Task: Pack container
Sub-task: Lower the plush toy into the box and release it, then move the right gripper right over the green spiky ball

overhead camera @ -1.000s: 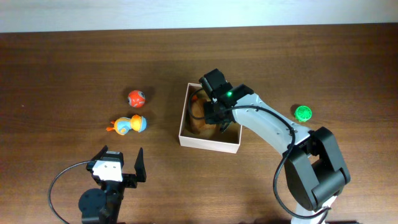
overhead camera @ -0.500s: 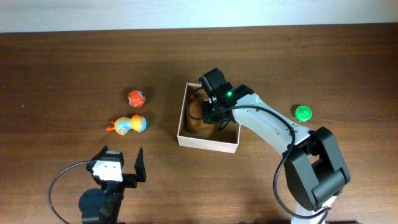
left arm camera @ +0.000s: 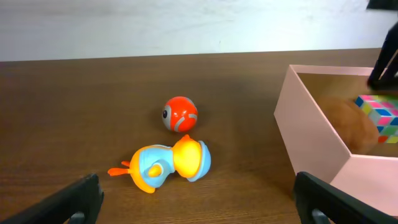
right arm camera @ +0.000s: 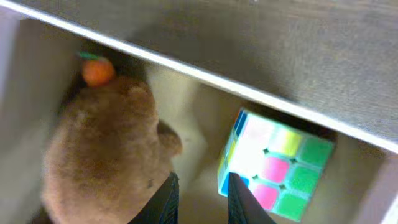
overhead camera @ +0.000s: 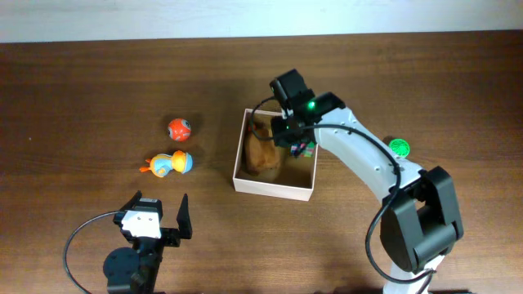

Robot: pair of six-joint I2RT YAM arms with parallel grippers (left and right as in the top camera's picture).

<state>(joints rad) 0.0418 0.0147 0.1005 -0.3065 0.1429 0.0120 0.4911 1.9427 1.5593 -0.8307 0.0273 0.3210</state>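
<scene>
The container (overhead camera: 274, 189) is a shallow square box with white walls and a tan inside, at mid-table. It also shows in the left wrist view (left arm camera: 311, 124) and the right wrist view (right arm camera: 186, 65). Inside it lie a brown plush toy (overhead camera: 261, 153) (right arm camera: 106, 149), a multicoloured puzzle cube (overhead camera: 304, 149) (right arm camera: 277, 165) and a small orange piece (right arm camera: 97, 71). My right gripper (overhead camera: 292, 140) (right arm camera: 202, 199) hovers over the box between plush and cube, fingers slightly apart and empty. My left gripper (overhead camera: 159, 219) (left arm camera: 199, 199) is wide open and empty near the front edge.
A red ball (overhead camera: 179, 128) (left arm camera: 180, 114) and an orange-and-blue duck toy (overhead camera: 169, 163) (left arm camera: 166, 165) lie on the table left of the box. A green ball (overhead camera: 398, 148) lies to its right, beside my right arm.
My right gripper has lifted and shifted right and back, away from the brown plush toy. The puzzle cube now shows in the box's right part. The left arm has not moved.
</scene>
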